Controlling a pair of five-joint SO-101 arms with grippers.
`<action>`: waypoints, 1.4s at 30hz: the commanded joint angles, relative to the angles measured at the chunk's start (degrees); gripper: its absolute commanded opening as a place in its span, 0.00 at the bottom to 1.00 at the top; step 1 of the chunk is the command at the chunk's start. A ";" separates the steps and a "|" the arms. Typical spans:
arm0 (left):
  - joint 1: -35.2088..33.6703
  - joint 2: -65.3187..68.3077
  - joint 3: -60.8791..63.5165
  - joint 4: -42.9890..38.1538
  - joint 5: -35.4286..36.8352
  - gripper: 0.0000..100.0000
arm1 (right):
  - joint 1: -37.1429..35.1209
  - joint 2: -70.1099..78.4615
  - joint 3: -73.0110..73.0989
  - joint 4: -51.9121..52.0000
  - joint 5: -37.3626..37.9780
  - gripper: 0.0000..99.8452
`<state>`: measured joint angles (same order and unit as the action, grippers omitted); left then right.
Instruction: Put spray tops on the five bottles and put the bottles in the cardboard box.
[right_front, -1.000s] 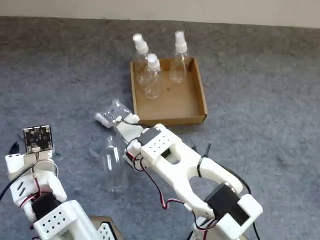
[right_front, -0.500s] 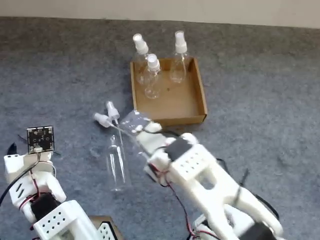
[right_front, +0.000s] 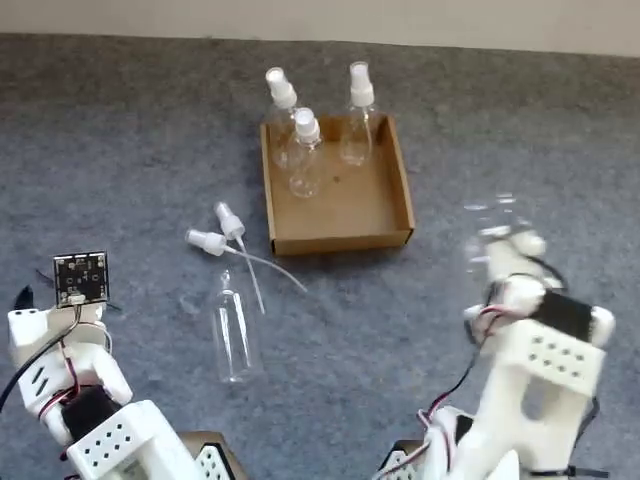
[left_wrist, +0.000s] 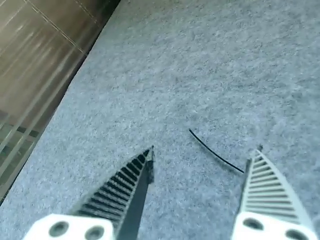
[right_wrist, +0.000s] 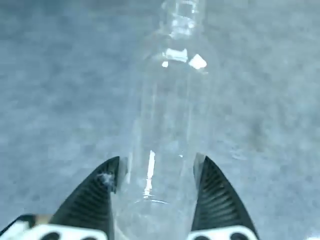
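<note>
Grey carpet (right_front: 120, 150), right claw (right_wrist: 157, 160) gripping a clear bottle (right_wrist: 170, 100), left claw (left_wrist: 204, 150) spread wide above the carpet

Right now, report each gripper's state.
Left gripper: open, holding nothing.
Right gripper: shut on a clear bottle.

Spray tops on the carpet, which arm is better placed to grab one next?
Left. The left hand is open and empty, and that arm sits on the same side as the spray tops. The right hand is shut on a capless bottle, farther off.
</note>
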<state>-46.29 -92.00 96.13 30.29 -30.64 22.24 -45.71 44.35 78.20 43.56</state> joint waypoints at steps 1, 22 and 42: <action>-0.31 -0.40 1.54 -0.88 -0.35 0.27 | 5.85 9.10 -3.03 -6.55 0.97 0.00; -0.22 -0.40 1.54 13.01 -0.70 0.27 | 9.36 41.27 -10.95 -15.43 -4.22 0.18; -0.13 -0.40 1.54 14.33 -0.70 0.27 | -1.54 61.32 -49.54 4.44 -18.20 0.25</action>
<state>-46.29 -92.00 96.13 44.53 -30.99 22.95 12.66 2.07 81.98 29.05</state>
